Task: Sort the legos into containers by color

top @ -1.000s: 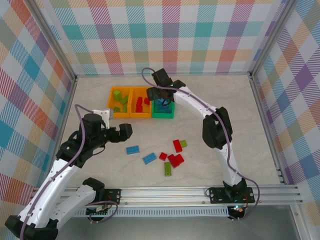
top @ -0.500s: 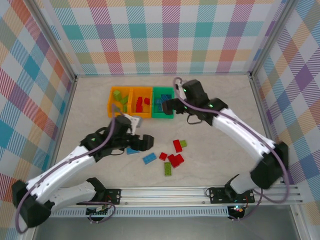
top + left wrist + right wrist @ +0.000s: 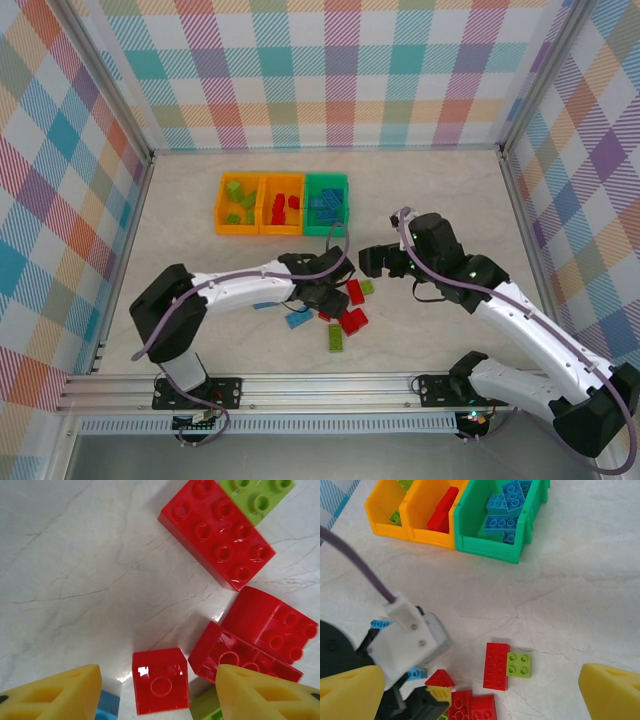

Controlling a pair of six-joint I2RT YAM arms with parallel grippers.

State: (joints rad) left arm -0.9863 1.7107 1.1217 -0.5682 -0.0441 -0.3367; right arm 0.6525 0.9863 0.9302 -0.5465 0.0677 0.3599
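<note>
My left gripper (image 3: 157,681) hangs low over the loose legos, its yellow fingers (image 3: 55,695) on either side of a small red brick (image 3: 160,687). A gap shows on both sides, so it is still closing. Beside it lie a long red brick (image 3: 217,535), a lime brick (image 3: 257,495) and two more red ones (image 3: 272,625). In the top view the left gripper (image 3: 325,303) is at the pile and my right gripper (image 3: 375,262) hovers open just right of it, nothing between its fingers. The containers stand at the back: orange with lime bricks (image 3: 238,205), orange with red (image 3: 282,205), green with blue (image 3: 327,205).
Two blue bricks (image 3: 298,318) (image 3: 265,302) and a long lime brick (image 3: 336,338) lie near the pile. In the right wrist view the left arm's white wrist (image 3: 407,640) crowds the left side, and the bins (image 3: 490,542) sit beyond. Metal frame rails edge the table.
The left arm has swung right from the blue bricks to the red pile, and its jaws have narrowed around the small red brick. The right arm has drawn back from the green bin, open.
</note>
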